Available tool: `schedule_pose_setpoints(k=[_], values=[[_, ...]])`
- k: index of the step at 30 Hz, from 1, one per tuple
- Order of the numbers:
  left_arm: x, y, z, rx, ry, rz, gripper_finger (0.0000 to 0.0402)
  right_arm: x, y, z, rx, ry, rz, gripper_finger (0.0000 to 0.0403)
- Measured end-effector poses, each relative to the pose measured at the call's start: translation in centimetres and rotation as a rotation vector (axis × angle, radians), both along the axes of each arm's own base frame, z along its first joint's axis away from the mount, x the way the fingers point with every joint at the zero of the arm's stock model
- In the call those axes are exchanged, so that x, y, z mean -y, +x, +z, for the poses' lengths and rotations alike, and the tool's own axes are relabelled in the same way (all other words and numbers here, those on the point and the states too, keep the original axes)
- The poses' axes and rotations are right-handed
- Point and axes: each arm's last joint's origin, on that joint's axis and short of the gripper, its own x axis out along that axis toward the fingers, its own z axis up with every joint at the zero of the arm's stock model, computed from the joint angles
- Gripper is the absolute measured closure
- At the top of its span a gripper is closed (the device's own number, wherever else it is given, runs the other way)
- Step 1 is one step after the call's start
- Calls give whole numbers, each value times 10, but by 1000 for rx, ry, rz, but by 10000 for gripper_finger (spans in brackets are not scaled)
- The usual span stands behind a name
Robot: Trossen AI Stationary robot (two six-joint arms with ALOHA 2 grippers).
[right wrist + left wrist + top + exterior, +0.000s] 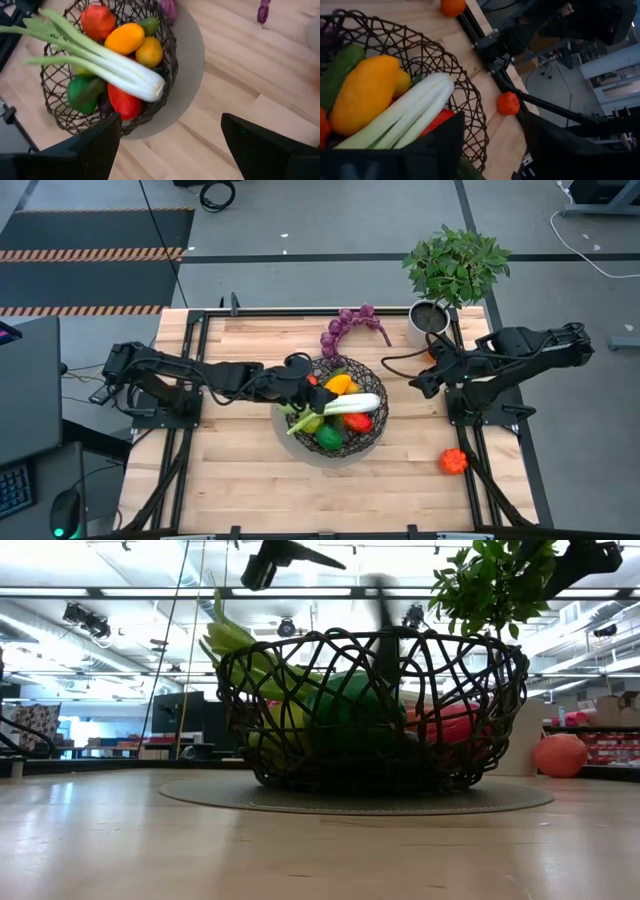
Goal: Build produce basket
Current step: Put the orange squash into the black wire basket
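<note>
The dark wire basket point(372, 442) stands mid-table on its pale round base. It holds a green-white leek point(100, 62) lying across an orange pepper point(125, 37), a lemon point(149, 51), a red pepper point(122, 102) and a green pepper point(82, 92). The leek's leaf end sticks out over the rim point(290, 428). My left gripper point(305, 380) hangs open over the basket, nothing between its fingers point(445, 145). My right gripper point(418, 383) is open too, raised to the basket's right. A string of purple bulbs lies on the table behind the basket.
An orange-red toy vegetable point(453, 461) lies on the table near the right arm's frame, and another orange piece point(432, 353) by the white plant pot point(428, 320) at the far right. Bare wood lies in front of the basket.
</note>
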Motion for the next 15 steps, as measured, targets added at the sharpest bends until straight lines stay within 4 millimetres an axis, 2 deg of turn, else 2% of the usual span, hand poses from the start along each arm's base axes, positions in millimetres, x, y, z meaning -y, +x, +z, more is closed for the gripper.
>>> schedule_pose_setpoints(k=[7,10,15], values=[[-14,0,3,8,-15,-2,137,-1,14,1,65,-36,-62,57],[-23,-5,11,21,14,-30,130,-2,23,-1,68,-22,-68,57],[-40,-26,29,13,95,-49,138,-4,27,-13,-82,99,-88,57]])
